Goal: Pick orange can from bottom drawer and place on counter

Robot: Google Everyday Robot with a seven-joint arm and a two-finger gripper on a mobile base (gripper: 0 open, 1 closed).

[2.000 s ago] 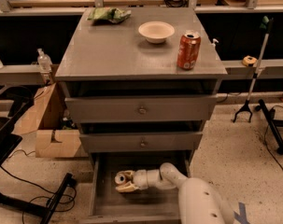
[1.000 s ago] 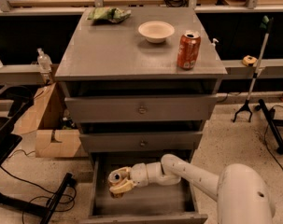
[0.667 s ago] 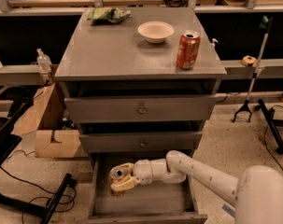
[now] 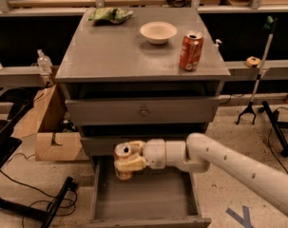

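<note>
The hand (image 4: 126, 164), clamped around the orange can (image 4: 122, 151), has risen since earlier, clear of the drawer (image 4: 148, 196) floor, below the table (image 4: 120, 46). Label unreadable.

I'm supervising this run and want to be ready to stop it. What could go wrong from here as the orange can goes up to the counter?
1. The gripper holds the orange can just above the bottom drawer, close to the middle drawer front. Rising straight, it may strike that front or the counter edge.
2. The red can and bowl crowd the counter's right side, so placing there may knock them.
</note>
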